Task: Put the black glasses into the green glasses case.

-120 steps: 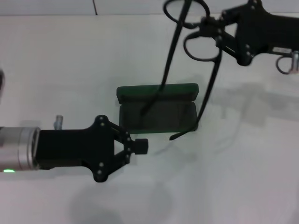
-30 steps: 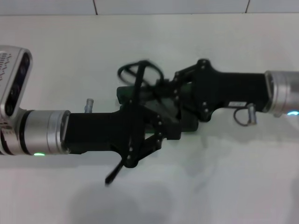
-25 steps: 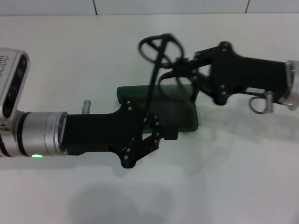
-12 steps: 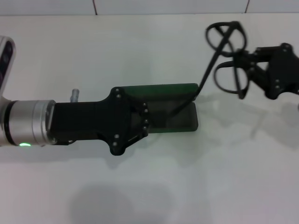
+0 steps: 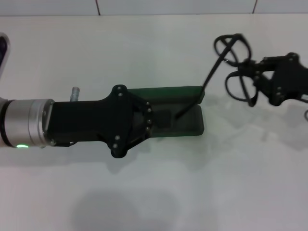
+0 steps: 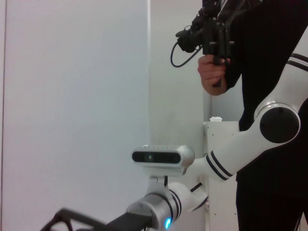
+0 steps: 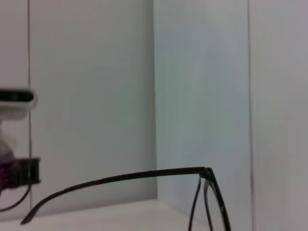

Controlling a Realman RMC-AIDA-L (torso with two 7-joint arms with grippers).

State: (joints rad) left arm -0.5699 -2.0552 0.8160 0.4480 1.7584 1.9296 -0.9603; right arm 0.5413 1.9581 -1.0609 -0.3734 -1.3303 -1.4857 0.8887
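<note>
A: Where is the left gripper (image 5: 161, 118)?
B: Over the green glasses case (image 5: 190, 107), hiding its 9 o'clock half; its fingers are closed.

A: And farther off?
B: At 2 o'clock, the right gripper (image 5: 251, 74) clamps the black glasses (image 5: 230, 62) aloft, one temple hanging toward the case.

The work surface is a plain white table (image 5: 202, 183) — smooth, with soft grey shadows lying on it. Along its far edge runs a white wall (image 5: 173, 6) crossed by thin dark seams. In the left wrist view a person in black clothing (image 6: 269, 53) stands at the side, one bare hand (image 6: 211, 74) gripping a black handheld device (image 6: 211, 36) with a looping cable — beside a pale, seamed wall panel (image 6: 72, 96).
</note>
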